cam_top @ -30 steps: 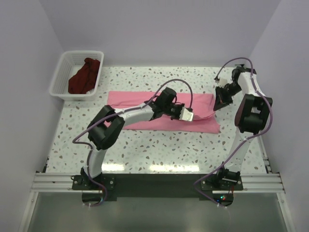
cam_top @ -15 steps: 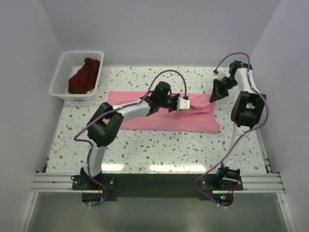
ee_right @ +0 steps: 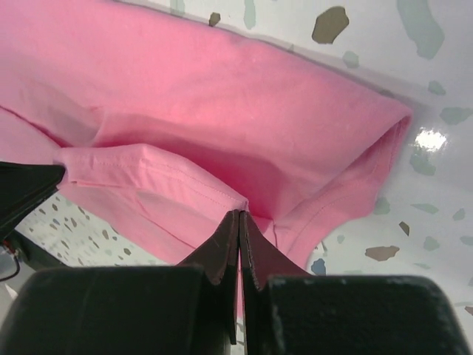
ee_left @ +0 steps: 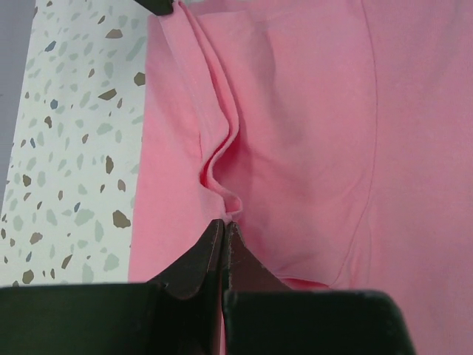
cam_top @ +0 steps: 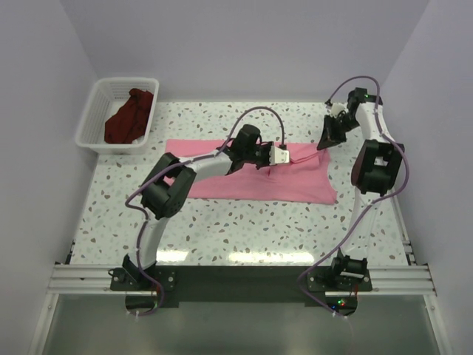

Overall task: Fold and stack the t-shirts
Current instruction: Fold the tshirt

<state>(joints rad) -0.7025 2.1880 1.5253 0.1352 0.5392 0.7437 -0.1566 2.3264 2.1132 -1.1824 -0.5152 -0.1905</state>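
The light pink t-shirt (cam_top: pixel 244 185) lies stretched across the middle of the table as a long band. My left gripper (cam_top: pixel 284 156) is over its right half, shut on a pinched ridge of pink cloth (ee_left: pixel 222 148) that runs up from the tips (ee_left: pixel 224 222). At the shirt's far right end my right gripper (cam_top: pixel 326 140) is shut on a stitched hem of the pink t-shirt (ee_right: pixel 222 89), holding that fold raised off the table at its tips (ee_right: pixel 240 215). The dark maroon t-shirt (cam_top: pixel 130 116) is bunched in the basket.
The white lattice basket (cam_top: pixel 92 112) stands at the table's far left corner. Speckled tabletop (cam_top: pixel 244 229) shows between the shirt and the arm bases. Walls close in on the left, back and right.
Both grippers have moved toward the far edge of the table, drawing the held pink cloth with them. The left arm has stretched out further; the right wrist has risen toward the back.
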